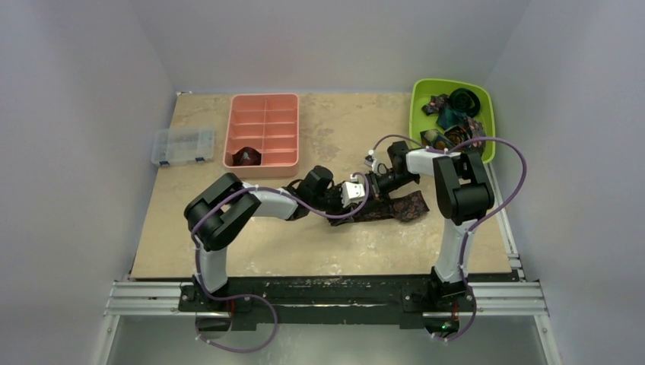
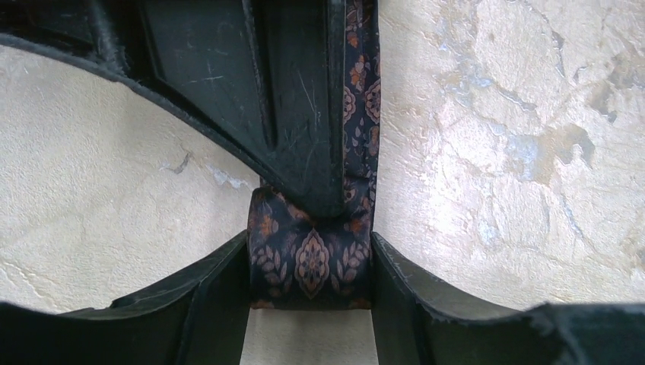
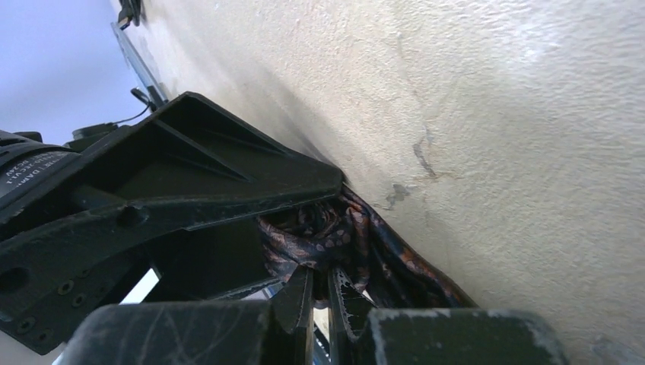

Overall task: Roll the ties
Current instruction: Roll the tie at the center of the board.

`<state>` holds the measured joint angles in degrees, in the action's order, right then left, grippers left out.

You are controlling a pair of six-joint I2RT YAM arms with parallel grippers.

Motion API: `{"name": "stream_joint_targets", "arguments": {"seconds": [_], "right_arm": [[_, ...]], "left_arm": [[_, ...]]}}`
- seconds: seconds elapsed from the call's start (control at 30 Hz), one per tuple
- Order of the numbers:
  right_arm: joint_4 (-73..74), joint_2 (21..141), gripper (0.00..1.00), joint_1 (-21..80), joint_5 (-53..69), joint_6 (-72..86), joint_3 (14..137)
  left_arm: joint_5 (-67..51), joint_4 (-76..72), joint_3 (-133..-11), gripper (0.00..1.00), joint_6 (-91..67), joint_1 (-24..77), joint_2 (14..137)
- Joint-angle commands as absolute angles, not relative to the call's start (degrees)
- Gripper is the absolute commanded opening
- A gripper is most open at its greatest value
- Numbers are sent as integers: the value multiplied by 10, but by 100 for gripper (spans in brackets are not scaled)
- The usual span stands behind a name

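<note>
A dark brown-maroon patterned tie [image 1: 401, 207] lies on the table in the middle right. Its narrow end is partly rolled between both grippers. In the left wrist view, my left gripper [image 2: 310, 245] has its fingers [image 2: 220, 293] pressed against both sides of the folded tie end [image 2: 312, 262]. The strip runs away from it along the table. My right gripper [image 3: 321, 275] is nearly shut, pinching a bunched fold of the tie [image 3: 323, 232]. In the top view, the left gripper [image 1: 362, 199] and right gripper [image 1: 378, 188] meet tip to tip over the tie.
A green bin [image 1: 423, 93] at the back right holds several more ties, some coiled. A pink compartment tray [image 1: 265, 114] at the back holds one dark rolled tie [image 1: 247, 157]. A clear plastic box [image 1: 182, 146] sits at the left edge.
</note>
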<state>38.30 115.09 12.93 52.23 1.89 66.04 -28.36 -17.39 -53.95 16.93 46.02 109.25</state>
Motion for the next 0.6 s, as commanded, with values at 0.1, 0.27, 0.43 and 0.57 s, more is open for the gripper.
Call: {"name": "stream_joint_targets", "arguments": {"seconds": [0.1, 0.27, 0.43, 0.57], "right_arm": [[388, 1174, 0, 124, 298, -37, 653], [399, 1180, 0, 124, 259, -33, 656], [403, 1194, 0, 125, 245, -34, 666], [405, 1196, 0, 127, 243, -36, 667]], "left_arm": [[-318, -293, -496, 55, 120, 451, 1115], [-316, -357, -499, 59, 93, 459, 1136], [-310, -386, -508, 60, 109, 475, 1153], [-296, -389, -511, 64, 143, 477, 1154]]}}
